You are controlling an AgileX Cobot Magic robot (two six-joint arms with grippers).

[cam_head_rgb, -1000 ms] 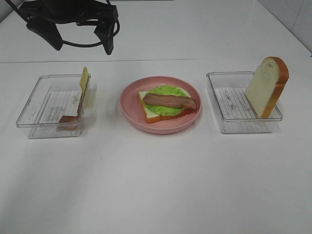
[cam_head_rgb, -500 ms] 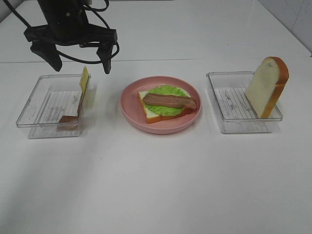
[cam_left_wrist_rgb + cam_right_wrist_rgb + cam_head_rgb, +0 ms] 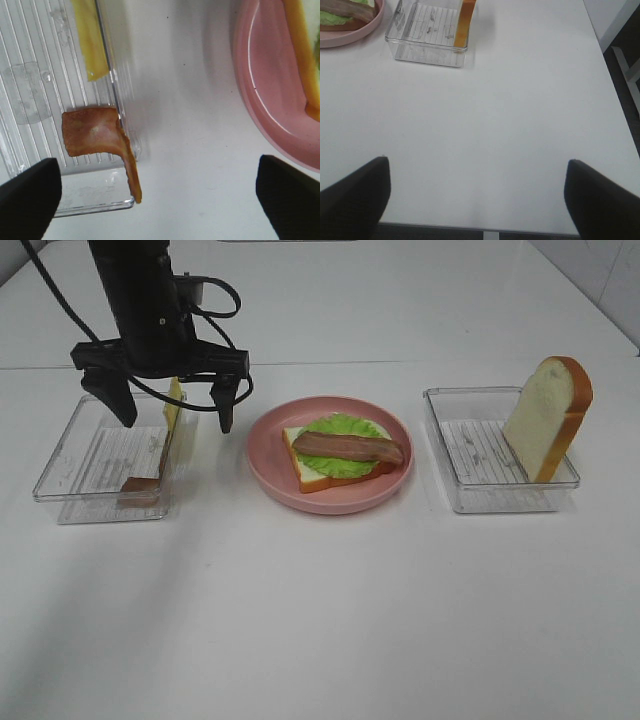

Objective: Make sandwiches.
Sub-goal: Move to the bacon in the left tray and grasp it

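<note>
Fingers (image 3: 226, 405) of the left gripper (image 3: 172, 408) are spread wide and grasp nothing. The yellow cheese slice (image 3: 174, 402) stands on edge between them, leaning on the right wall of the left clear tray (image 3: 60, 455). A bacon strip (image 3: 140, 486) lies in that tray's near right corner. Just right of the fingers, the half-built sandwich (image 3: 335, 455) lies on the pink plate (image 3: 268, 468). A bread slice (image 3: 545, 415) leans in the right tray (image 3: 470, 495). On the right gripper (image 3: 477, 200) the fingers are likewise apart and empty.

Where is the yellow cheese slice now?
In the exterior high view the cheese slice stands on edge at the left, against the right wall of the clear tray, below the open left gripper.
</note>
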